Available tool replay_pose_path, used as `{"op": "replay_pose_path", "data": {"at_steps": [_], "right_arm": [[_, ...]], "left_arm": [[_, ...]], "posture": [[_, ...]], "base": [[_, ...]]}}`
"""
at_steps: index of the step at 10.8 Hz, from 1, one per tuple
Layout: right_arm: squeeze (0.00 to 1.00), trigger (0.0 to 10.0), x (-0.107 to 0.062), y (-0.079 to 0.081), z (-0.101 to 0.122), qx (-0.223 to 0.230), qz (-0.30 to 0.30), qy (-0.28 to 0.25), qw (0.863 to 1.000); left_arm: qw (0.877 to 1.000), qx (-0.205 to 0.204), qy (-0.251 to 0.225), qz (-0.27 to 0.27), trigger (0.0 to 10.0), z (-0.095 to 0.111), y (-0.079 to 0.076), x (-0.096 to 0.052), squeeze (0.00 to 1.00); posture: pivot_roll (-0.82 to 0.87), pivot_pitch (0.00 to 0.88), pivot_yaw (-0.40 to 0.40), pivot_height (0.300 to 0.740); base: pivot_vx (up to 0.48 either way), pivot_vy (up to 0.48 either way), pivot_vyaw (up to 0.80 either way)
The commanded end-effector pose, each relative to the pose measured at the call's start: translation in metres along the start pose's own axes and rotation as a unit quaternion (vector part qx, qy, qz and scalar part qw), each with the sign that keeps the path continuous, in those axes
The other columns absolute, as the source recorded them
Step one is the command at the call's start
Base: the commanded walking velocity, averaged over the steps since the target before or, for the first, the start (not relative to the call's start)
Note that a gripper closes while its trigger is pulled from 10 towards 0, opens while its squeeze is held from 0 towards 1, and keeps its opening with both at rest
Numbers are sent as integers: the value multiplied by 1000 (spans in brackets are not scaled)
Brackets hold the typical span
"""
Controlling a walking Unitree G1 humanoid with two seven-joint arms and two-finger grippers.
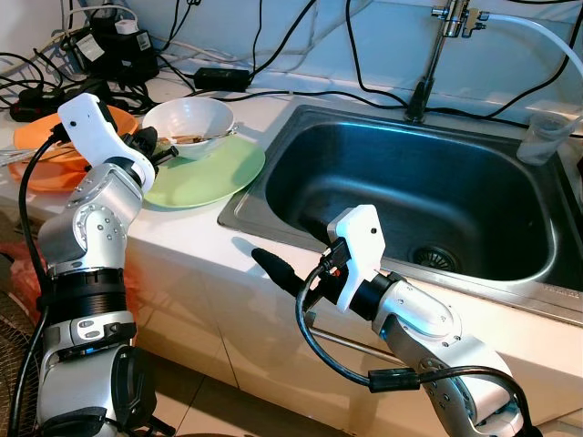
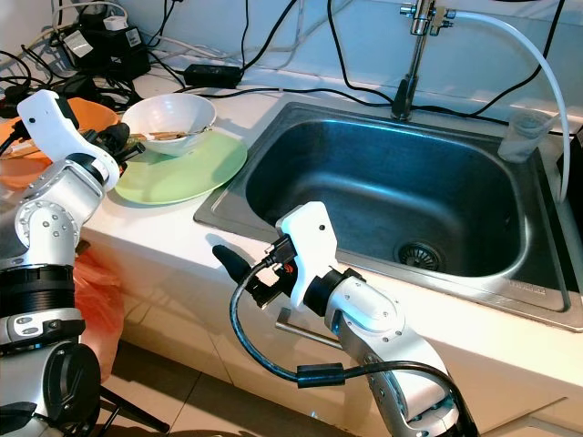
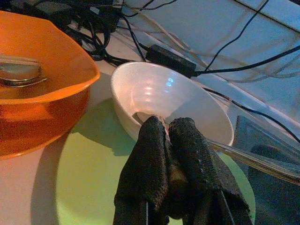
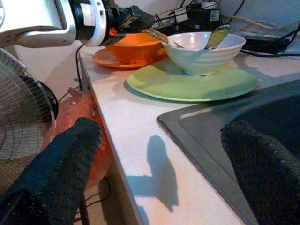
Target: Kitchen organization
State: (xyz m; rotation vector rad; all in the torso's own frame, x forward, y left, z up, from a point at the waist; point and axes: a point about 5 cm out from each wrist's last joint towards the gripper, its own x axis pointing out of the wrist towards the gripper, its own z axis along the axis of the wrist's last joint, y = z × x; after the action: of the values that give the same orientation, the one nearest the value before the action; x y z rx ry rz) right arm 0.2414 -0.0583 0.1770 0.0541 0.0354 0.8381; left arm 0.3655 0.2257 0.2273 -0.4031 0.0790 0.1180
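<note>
A white bowl [image 1: 193,116] stands on a light green plate [image 1: 219,173] on the white counter, left of the sink [image 1: 383,173]. My left gripper [image 3: 166,127] is at the bowl's near rim, shut on a thin metal utensil [image 3: 255,161] that reaches into the bowl. A second utensil handle [image 4: 216,35] leans inside the bowl. An orange bowl [image 3: 42,61] holding a spoon [image 3: 18,72] sits on an orange plate [image 4: 108,60] further left. My right gripper [image 4: 161,127] hangs open and holds nothing, over the counter's front edge by the sink's near left corner.
A faucet [image 1: 437,55] with a hose rises behind the steel sink, and a clear plastic cup [image 1: 547,135] stands at its far right. Cables and power adapters [image 1: 118,45] crowd the back of the counter. A fan [image 4: 23,117] and an orange bag [image 4: 82,117] stand below the counter's left end.
</note>
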Motion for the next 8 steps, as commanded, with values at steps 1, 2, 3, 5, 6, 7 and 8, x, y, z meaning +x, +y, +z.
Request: {"op": "replay_pose_path", "data": {"at_steps": [1, 2, 3, 5, 6, 7, 8], "right_arm": [[0, 10000, 2, 1, 2, -4, 5, -6, 1000], [0, 10000, 2, 1, 2, -4, 5, -6, 1000], [0, 10000, 3, 1, 2, -4, 4, -6, 1000], [0, 10000, 3, 0, 2, -4, 5, -6, 1000], [0, 10000, 3, 1, 2, -4, 5, -7, 1000], [0, 10000, 3, 1, 2, -4, 4, -7, 1000], [0, 10000, 3, 0, 2, -4, 3, -7, 1000]], "left_arm": [[999, 4, 44, 11, 0, -16, 2, 0, 0], [999, 5, 45, 9, 0, -16, 1, -1, 0], [999, 7, 47, 7, 0, -15, 0, -1, 0], [998, 0, 55, 5, 0, -14, -2, -2, 0], [998, -2, 57, 1, 0, -12, -4, -2, 0], [998, -5, 69, -5, 0, -13, -4, -3, 0], [997, -5, 76, -10, 0, -12, -3, -5, 0]], "posture": [[-23, 0, 45, 740], [-23, 0, 45, 740], [-22, 0, 44, 740], [-21, 0, 44, 740], [-21, 0, 44, 740], [-21, 0, 48, 740], [-21, 0, 48, 740]], "base": [[0, 0, 0], [0, 0, 0], [0, 0, 0], [0, 0, 0], [0, 0, 0], [0, 0, 0], [0, 0, 0]]}}
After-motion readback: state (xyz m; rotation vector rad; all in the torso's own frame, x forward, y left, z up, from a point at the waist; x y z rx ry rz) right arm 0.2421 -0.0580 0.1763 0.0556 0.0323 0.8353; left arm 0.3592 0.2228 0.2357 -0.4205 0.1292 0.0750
